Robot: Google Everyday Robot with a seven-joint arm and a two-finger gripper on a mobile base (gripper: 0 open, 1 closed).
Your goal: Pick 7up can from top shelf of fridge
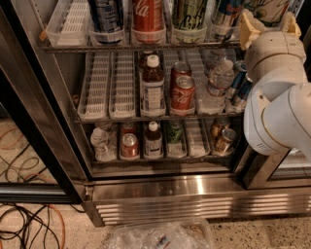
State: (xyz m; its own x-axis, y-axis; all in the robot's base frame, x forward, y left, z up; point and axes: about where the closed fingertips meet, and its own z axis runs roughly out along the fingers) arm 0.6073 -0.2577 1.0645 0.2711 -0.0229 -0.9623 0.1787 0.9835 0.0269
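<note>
The 7up can (268,9), pale with green lettering, stands at the right end of the top shelf (121,47) of the fridge (194,192); only its lower part shows at the frame's upper edge. My gripper (269,24) is up there right at the can, on the end of the white arm (279,107) that fills the right side. To the can's left on the same shelf stand a blue can (226,14), a dark green-and-yellow can (189,14), a red Coca-Cola can (148,14) and another blue can (107,14).
The middle rack holds a brown bottle (153,87), two Coca-Cola cans (182,92) and a water bottle (218,80). The lower rack has more cans and bottles. The dark door frame (39,121) stands open at left. Cables (24,223) and a plastic bag (160,236) lie on the floor.
</note>
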